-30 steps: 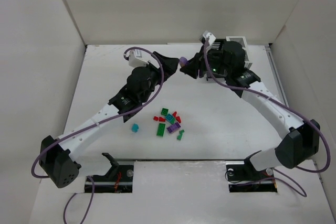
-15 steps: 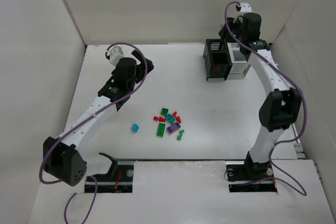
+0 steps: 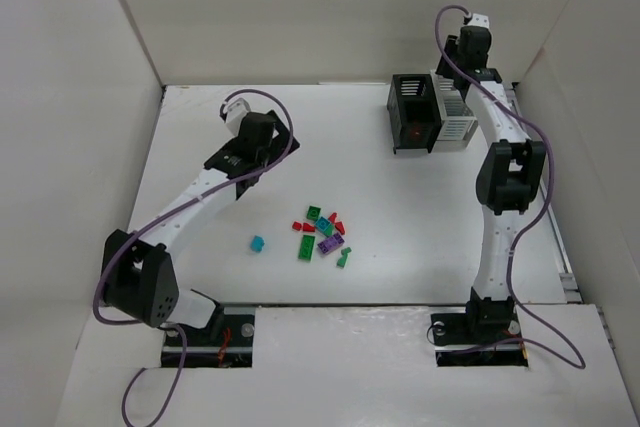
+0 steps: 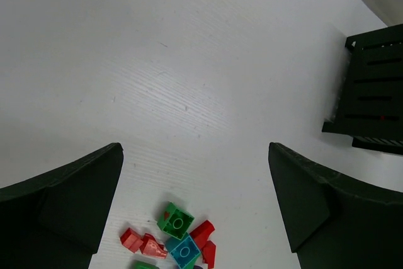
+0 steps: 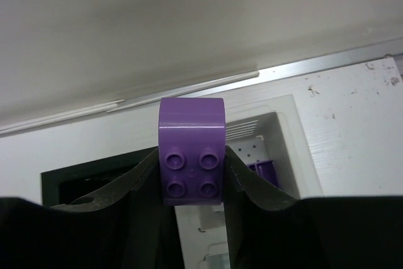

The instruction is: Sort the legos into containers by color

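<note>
My right gripper (image 5: 191, 177) is shut on a purple lego brick (image 5: 191, 149), studs facing the camera. It holds the brick high over the containers, above the white bin (image 5: 280, 127), which has a purple brick (image 5: 264, 171) inside. The black bin (image 5: 94, 171) adjoins it on the left. In the top view the right gripper (image 3: 468, 59) is over the white bin (image 3: 455, 127), beside the black bin (image 3: 410, 107). My left gripper (image 3: 248, 154) is open and empty, left of the lego pile (image 3: 322, 230). The left wrist view shows its gripper (image 4: 195, 209) above green (image 4: 175, 220), teal (image 4: 184, 250) and red (image 4: 203, 229) bricks.
A lone teal brick (image 3: 257, 244) lies left of the pile. White walls enclose the table on the left, back and right. The black bin (image 4: 374, 86) shows at the right edge of the left wrist view. A metal rail (image 3: 540, 197) runs along the table's right side.
The two grippers were close together at mid-back with the purple brick between them. The right arm has swung right and down over the bins with the brick. The left arm has pulled back left.
</note>
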You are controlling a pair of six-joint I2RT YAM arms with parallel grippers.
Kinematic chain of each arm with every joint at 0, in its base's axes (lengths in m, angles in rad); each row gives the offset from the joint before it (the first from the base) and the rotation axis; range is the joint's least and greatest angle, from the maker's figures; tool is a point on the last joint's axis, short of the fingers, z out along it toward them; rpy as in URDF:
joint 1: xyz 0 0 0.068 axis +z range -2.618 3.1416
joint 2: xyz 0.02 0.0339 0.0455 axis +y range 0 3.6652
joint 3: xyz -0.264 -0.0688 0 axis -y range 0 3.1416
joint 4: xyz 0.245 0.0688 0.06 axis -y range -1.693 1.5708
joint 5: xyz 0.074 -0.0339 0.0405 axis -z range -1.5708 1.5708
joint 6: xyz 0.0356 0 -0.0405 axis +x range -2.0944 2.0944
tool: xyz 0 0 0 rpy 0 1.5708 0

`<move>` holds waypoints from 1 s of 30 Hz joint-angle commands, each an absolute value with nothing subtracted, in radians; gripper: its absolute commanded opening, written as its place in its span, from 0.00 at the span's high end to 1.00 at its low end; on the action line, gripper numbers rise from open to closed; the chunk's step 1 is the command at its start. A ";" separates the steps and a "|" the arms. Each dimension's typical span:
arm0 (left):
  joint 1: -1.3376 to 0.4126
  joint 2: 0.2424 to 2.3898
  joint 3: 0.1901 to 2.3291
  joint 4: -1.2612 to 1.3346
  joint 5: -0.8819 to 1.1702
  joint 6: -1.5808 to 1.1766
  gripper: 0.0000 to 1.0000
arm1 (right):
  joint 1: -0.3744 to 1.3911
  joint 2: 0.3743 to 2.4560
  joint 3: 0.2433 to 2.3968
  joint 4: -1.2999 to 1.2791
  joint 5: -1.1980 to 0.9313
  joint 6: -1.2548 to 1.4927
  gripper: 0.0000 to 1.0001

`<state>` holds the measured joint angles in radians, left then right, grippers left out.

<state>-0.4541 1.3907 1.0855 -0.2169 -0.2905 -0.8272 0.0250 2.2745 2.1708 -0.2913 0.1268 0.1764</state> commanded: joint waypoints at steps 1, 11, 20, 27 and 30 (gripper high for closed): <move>-0.449 1.411 1.143 -0.204 -0.243 -0.804 0.00 | 0.014 2.281 2.232 -0.259 0.195 0.189 0.95; -0.449 1.460 1.163 -0.245 -0.212 -0.804 0.00 | 0.003 2.303 2.221 -0.249 0.195 0.189 0.43; -0.449 1.393 1.080 -0.299 -0.193 -0.834 0.00 | 0.003 2.224 2.162 -0.259 0.175 0.189 0.24; -0.494 1.303 0.966 -0.303 -0.107 -0.770 0.00 | 0.012 2.031 1.967 -0.268 0.086 0.189 0.24; -0.552 1.270 0.927 -0.424 -0.169 -0.825 0.00 | 0.058 1.912 1.846 -0.268 0.071 0.189 0.23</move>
<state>-0.5072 1.3273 0.9649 -0.3244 -0.1402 -0.8005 0.0113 2.0514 1.9202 -0.3088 0.1108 0.1844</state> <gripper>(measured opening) 0.997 0.765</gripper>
